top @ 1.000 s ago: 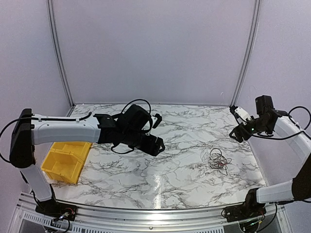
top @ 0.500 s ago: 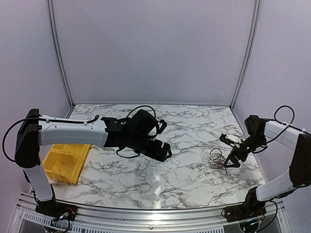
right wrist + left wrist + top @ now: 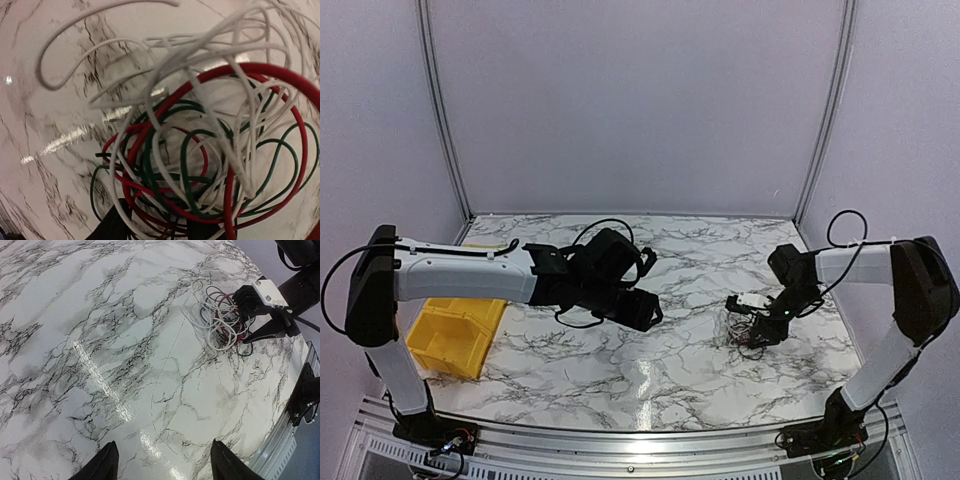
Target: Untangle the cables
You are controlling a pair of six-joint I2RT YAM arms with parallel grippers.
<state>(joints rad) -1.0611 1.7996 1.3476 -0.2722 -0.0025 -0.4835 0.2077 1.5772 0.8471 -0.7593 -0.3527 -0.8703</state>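
The cables (image 3: 734, 322) are a small tangle of thin white, red and dark green wires on the marble table, right of centre. My right gripper (image 3: 758, 326) is down on the tangle. In the right wrist view the cables (image 3: 200, 150) fill the frame and loops lie between my right gripper's (image 3: 160, 230) dark fingers, which stand partly apart; whether they pinch the wires is hidden. My left gripper (image 3: 645, 310) hovers over the table's middle, well left of the tangle. In its own view the left gripper (image 3: 162, 465) is open and empty, with the cables (image 3: 220, 322) and the right gripper (image 3: 243, 317) far ahead.
A yellow bin (image 3: 450, 335) sits at the table's left edge under the left arm. The left arm's thick black cable (image 3: 605, 225) loops above its wrist. The table's right edge (image 3: 300, 370) runs some way to the right of the tangle.
The right arm came down from the right wall onto the tangle, its jaws narrowed, and the tangle shifted a little left. The left gripper's jaws narrowed slightly; it moved a little to the front.
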